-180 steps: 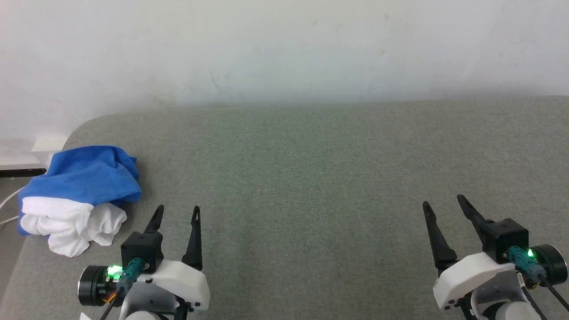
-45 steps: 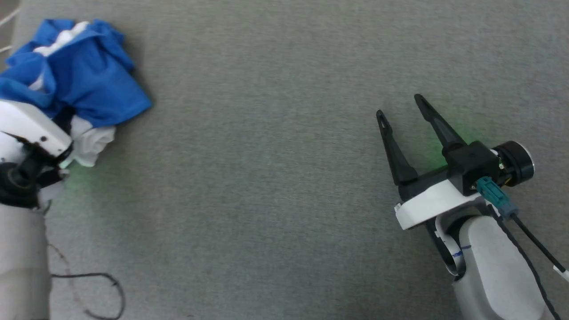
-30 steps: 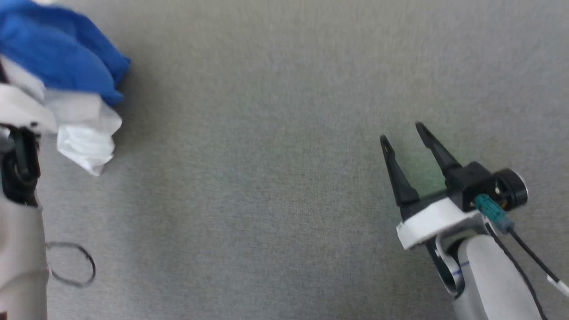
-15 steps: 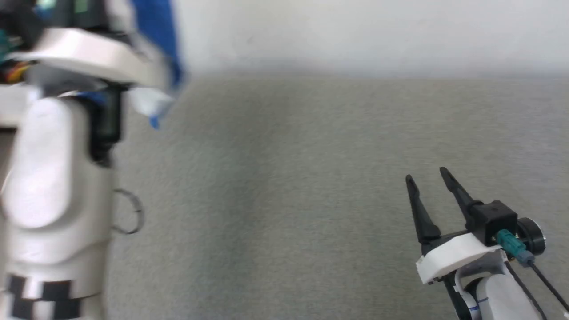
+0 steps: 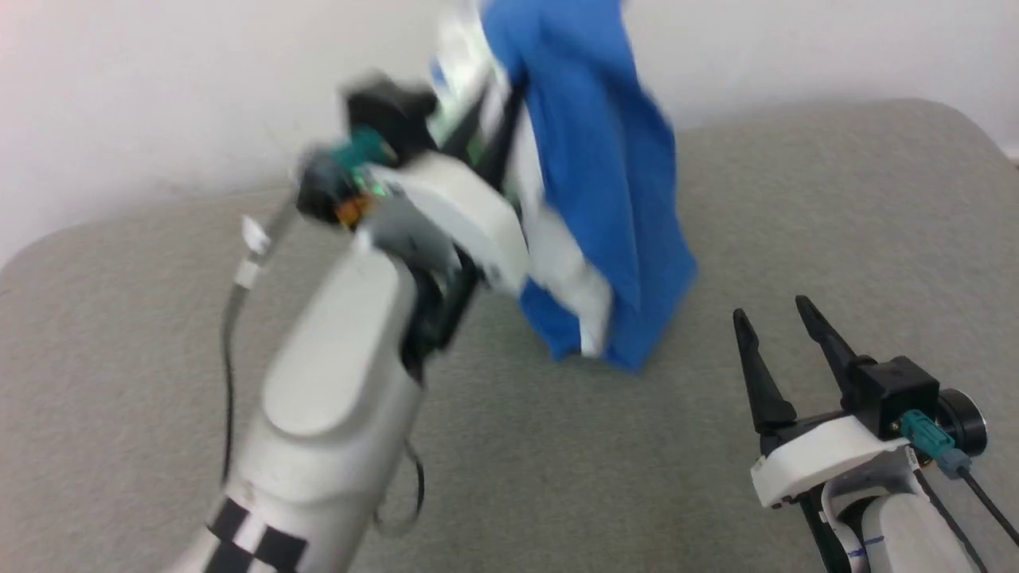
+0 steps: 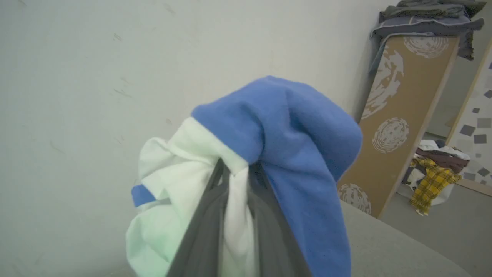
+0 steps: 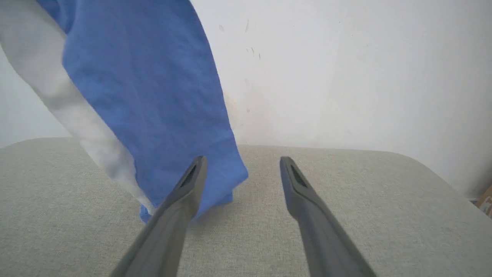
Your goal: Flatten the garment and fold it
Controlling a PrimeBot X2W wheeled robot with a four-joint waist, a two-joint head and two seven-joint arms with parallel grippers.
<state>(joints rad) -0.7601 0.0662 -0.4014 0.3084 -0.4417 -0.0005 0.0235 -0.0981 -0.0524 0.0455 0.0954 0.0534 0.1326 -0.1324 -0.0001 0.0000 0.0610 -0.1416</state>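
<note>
The garment [image 5: 605,191] hangs as a bunched blue-and-white T-shirt from my raised left gripper [image 5: 486,127], above the middle of the grey padded surface [image 5: 836,207]. In the left wrist view my left gripper [image 6: 238,169] is shut on a white fold, and the garment [image 6: 296,127] drapes blue over its tips. The lowest blue end reaches down to about the surface; whether it touches I cannot tell. My right gripper [image 5: 772,312] stands open at the lower right, just right of the hanging cloth. In the right wrist view the right gripper [image 7: 243,161] is open, and the garment [image 7: 146,84] hangs beyond its left finger.
A white wall [image 5: 159,95] rises behind the surface. The surface's rounded right corner [image 7: 430,169] lies to my right. In the left wrist view a brown patterned board [image 6: 399,115] topped with piled clothes [image 6: 426,15] stands past the surface's end, with more clothes [image 6: 434,177] on the floor.
My left arm has lifted the garment off the surface's left end and swung it up toward the middle. The head camera has moved too. The right gripper stays open and low.
</note>
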